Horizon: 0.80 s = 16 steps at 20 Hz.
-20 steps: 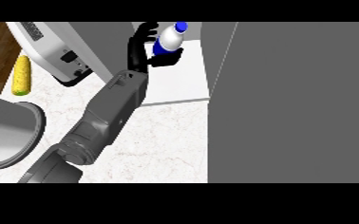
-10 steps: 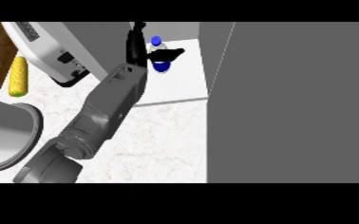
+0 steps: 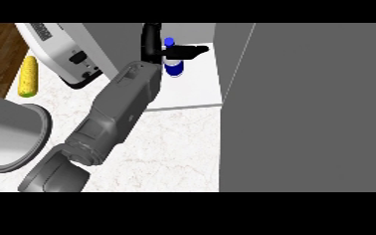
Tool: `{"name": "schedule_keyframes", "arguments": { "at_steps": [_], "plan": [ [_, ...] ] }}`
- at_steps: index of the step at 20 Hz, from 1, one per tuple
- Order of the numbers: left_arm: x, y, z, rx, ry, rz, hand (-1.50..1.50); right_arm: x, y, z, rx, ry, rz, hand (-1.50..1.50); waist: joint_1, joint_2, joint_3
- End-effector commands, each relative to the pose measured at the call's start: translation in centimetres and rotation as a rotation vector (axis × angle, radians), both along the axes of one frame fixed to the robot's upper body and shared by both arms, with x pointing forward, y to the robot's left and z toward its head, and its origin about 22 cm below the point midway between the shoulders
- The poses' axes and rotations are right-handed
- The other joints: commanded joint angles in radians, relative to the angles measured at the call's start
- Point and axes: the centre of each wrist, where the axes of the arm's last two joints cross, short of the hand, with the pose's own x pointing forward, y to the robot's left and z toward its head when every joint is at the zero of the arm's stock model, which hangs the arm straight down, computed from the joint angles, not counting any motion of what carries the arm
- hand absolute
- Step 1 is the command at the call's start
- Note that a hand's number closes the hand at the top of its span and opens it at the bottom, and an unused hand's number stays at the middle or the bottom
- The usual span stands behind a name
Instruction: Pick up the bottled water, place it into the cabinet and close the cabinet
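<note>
Change: a second ago the bottle (image 3: 173, 65) was gripped high in front of the cabinet (image 3: 198, 87); now it stands lower and deeper, on the white cabinet floor, and the fingers have spread away from it.
Meaning for the task: I judge that placing is done or almost done (the release looks to be in progress), so only the closing of the door (image 3: 308, 104) remains.
Hand: only one arm shows, coming from the lower left edge of the view; I take it as the left hand (image 3: 155, 45). Its fingers are apart: one part points up at the left of the bottle, and the thumb (image 3: 192, 51) reaches to the right, across the neck of the bottle. I cannot tell if the thumb is touching the bottle or only passing in front of it.
Bottle: upright, blue cap on top, blue label, inside the cabinet near its left wall.
Door: the large grey panel at the right, open.
Other hand: not in view.
Next: pull the hand out without knocking the bottle, then swing the door shut.
</note>
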Motion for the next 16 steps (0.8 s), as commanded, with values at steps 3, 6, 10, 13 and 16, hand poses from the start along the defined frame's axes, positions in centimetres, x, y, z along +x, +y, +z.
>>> {"name": "schedule_keyframes", "arguments": {
  "at_steps": [3, 6, 10, 13, 16],
  "plan": [
    [-0.3, -1.0, -0.2, -0.069, -0.021, -0.073, -1.5, -0.1, 0.6, 1.5, 0.053, -0.023, 0.0, -1.5, 0.022, -0.009, 0.001],
    [-0.7, -1.7, -0.3, -0.094, -0.019, -0.084, -1.5, -0.5, 0.2, 1.4, 0.051, -0.006, 0.0, -1.5, 0.03, -0.021, 0.002],
    [-1.0, -1.4, -0.9, -0.1, -0.03, -0.107, -1.5, -0.3, 1.4, 2.1, 0.059, 0.002, -0.016, -1.5, 0.046, -0.023, 0.001],
    [-2.2, -1.5, -2.1, -0.151, -0.002, -0.148, -1.5, -0.4, 0.9, 2.6, 0.052, 0.009, -0.024, -1.5, 0.06, -0.034, 0.001],
    [-4.3, -0.6, -5.1, -0.177, -0.009, -0.17, -1.5, -1.3, 1.5, 2.0, 0.048, 0.006, -0.041, -1.5, 0.054, -0.039, 0.001]
  ]
}}
